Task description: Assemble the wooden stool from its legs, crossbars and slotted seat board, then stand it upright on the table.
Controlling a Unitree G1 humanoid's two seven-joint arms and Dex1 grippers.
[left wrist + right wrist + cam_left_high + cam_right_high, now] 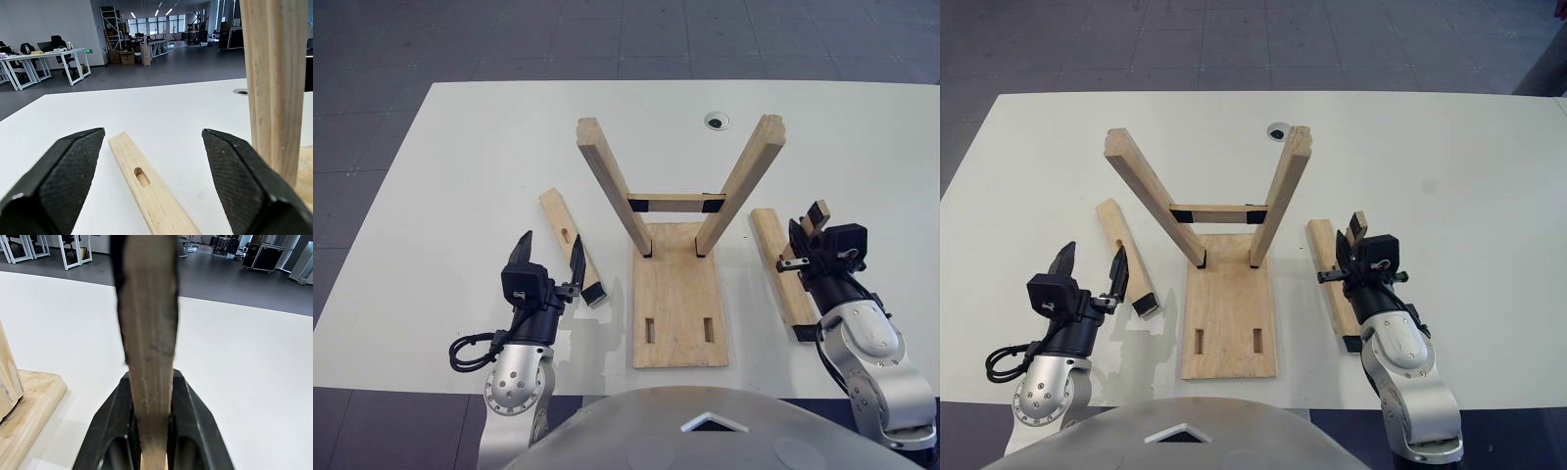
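Observation:
The slotted seat board [680, 304] lies flat mid-table. Two legs [612, 181] [739, 181] stand slanted in its far slots, joined by a crossbar [675, 203]. A loose leg [566, 235] lies left of the board. My left gripper [548, 259] is open above that leg's middle, which shows between the fingers [58, 181] in the left wrist view. Another loose leg [781, 269] lies right of the board. Over it my right gripper [808, 237] is shut on a short crossbar [149, 333], whose end sticks out past the fingertips [819, 213].
A round cable hole [716, 120] sits in the white table [460, 176] behind the standing legs. A black cable [470, 351] loops near the front edge beside my left arm. Two open slots [650, 331] [709, 330] show in the board's near half.

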